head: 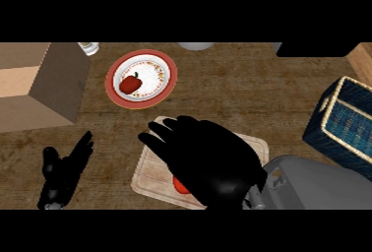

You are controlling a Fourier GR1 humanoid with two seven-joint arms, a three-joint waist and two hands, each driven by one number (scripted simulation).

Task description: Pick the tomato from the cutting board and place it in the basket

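At the far left a cardboard box [36, 86] is seen on the wooden counter [240, 93], with a glass [88, 47] just behind its far corner. The left hand [64, 170] is held open near the lower left edge, fingers straight and empty. Further right a red-rimmed plate [161, 74] is set, and a red pepper [131, 83] lies on it. Below it a pale cutting board [149, 174] is laid, over which the right hand [207, 157] is spread. Only a small red sliver of the tomato [179, 185] is shown under the palm, on the board; whether it is grasped cannot be told. At the right edge a dark blue woven basket [341, 123] with a tan rim is placed, well apart from the board.
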